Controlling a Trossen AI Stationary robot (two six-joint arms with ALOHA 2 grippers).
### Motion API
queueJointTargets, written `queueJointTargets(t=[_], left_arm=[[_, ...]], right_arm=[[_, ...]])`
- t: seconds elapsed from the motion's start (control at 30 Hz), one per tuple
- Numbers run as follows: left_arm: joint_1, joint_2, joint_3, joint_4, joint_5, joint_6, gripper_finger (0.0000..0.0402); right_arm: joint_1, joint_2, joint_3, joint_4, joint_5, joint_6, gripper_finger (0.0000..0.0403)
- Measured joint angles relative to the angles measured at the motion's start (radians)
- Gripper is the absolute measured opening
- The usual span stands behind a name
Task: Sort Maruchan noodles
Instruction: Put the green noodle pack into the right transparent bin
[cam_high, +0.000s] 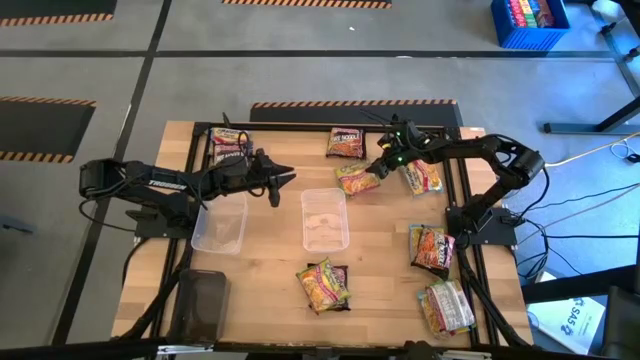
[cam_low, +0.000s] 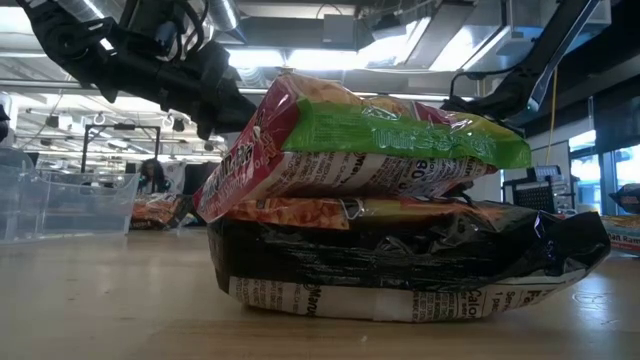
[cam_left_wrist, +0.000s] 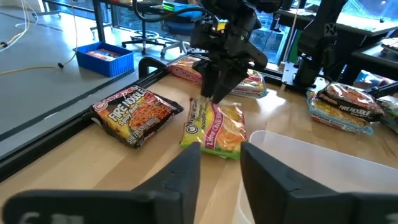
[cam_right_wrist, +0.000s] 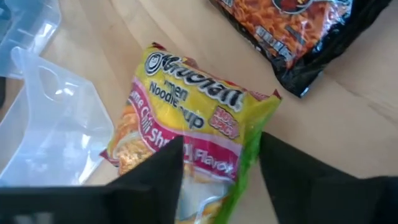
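Wooden table (cam_high: 270, 270), two clear trays: one mid-table (cam_high: 325, 218), one toward the left edge (cam_high: 219, 224). Left gripper (cam_high: 276, 185) hovers between the trays near the back, fingers (cam_left_wrist: 180, 180) parted a little, nothing between them. Right gripper (cam_high: 381, 167) is down at a yellow noodle packet (cam_right_wrist: 186, 143) just behind the middle tray; fingers straddle its end, partly open, cannot tell if it grips. Dark packet (cam_high: 345, 142) at the back edge. More packets along the right edge (cam_high: 431, 248), a stack (cam_high: 323, 284) near the front edge.
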Motion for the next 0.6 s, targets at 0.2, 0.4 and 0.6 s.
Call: queueJointTargets(t=[0.2, 0.4, 0.6], left_arm=[[0.0, 0.0, 0.027, -0.013, -0.031, 0.001, 0.0133], [0.0, 0.076, 0.186, -0.178, -0.015, 0.027, 0.0131], [0.0, 0.235, 0.355, -0.312, -0.015, 0.028, 0.0131]], right_arm=[[0.0, 0.0, 0.0, -0.002, 0.015, 0.009, 0.0301], [0.0, 0.0, 0.0, -0.003, 0.014, 0.01, 0.034], [0.0, 0.0, 0.001, -0.004, 0.013, 0.008, 0.0333]])
